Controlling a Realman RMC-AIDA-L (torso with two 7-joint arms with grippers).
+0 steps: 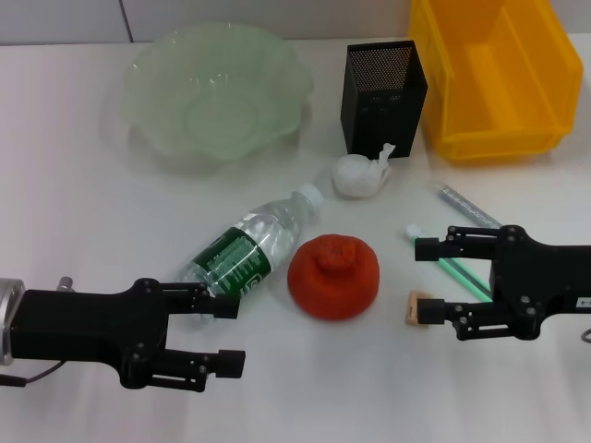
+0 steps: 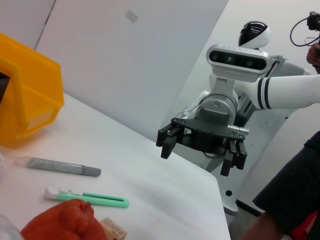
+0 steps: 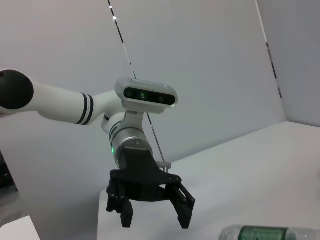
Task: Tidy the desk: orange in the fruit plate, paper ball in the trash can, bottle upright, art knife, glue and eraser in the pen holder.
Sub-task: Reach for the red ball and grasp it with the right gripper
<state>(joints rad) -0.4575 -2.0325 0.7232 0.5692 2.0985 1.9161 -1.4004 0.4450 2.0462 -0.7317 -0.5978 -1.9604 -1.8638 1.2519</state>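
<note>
On my white counter (image 1: 83, 231) I see the yellow plastic bin (image 1: 499, 74) and pale green glass fruit plate (image 1: 217, 92) at the far edge. The clear bottle (image 1: 254, 247) lies on its side; I can't read its green label. The orange (image 1: 333, 275) sits just beside it. My left gripper (image 1: 226, 334) and right gripper (image 1: 434, 281) are both spread, holding nothing.

Left gripper (image 1: 224, 334): jaws spread, bare table between them; lying water bottle (image 1: 251, 247) is under upper finger, blocks path beyond it.

Ahead of left jaws: orange (image 1: 333, 276), near, open gap before it.

Right gripper (image 1: 427, 278): jaws spread; eraser (image 1: 421, 308) just inside lower finger, green art knife (image 1: 452, 265) crosses under upper finger. Glue stick (image 1: 466, 206) beyond upper finger.

Paper ball (image 1: 360, 173) crowds pen holder (image 1: 381, 85) front.
</note>
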